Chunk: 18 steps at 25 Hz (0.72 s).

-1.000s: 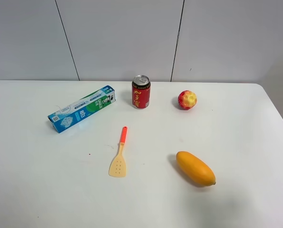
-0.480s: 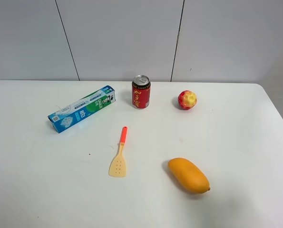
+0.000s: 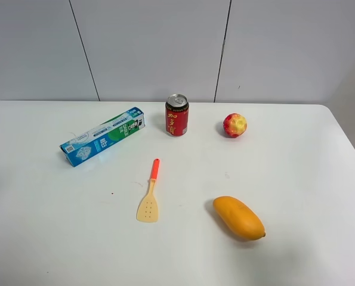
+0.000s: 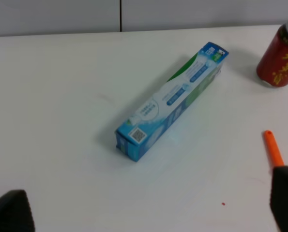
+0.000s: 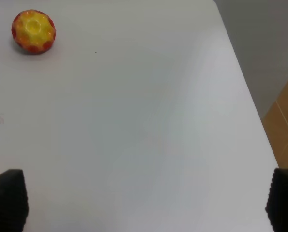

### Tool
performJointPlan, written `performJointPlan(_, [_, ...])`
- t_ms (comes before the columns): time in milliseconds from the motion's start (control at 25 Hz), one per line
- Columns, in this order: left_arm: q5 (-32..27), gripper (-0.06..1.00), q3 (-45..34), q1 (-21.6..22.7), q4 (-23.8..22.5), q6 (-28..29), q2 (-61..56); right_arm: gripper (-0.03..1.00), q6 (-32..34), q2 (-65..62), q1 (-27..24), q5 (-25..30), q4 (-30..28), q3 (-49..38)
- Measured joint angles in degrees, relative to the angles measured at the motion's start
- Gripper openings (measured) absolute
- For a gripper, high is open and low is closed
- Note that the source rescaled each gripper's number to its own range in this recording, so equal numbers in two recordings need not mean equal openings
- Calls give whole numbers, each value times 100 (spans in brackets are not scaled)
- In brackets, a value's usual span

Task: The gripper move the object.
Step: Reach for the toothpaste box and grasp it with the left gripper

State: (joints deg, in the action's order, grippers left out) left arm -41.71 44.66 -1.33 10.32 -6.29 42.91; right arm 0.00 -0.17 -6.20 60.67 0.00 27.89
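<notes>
Toothpaste carton lies flat and diagonal at the desk's left rear, untouched, one end near the red can.
Left gripper is spread wide and empty, short of the carton's QR-code end; right gripper is likewise spread, well apart. Suggest turning the wrist so the jaws span the narrow width, then descending mid-length, clear of the orange spatula.

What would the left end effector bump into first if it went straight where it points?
Probably the toothpaste box, which lies straight ahead of the open left end effector, one short end closest. Depth is hard to judge, so it might touch the white table just short of the box.
</notes>
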Motion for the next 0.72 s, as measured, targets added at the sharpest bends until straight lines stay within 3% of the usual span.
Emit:
performJointPlan(160, [293, 100, 663, -8, 85, -587, 1504, 100, 0, 0, 0, 0, 0, 0])
performJointPlan(320, [598, 100, 1189, -299, -57, -1014, 2722, 100, 0, 0, 0, 0, 0, 0])
performJointPlan(720, [1021, 100, 1879, -888, -198, -1587, 4444, 100, 0, 0, 0, 0, 0, 0])
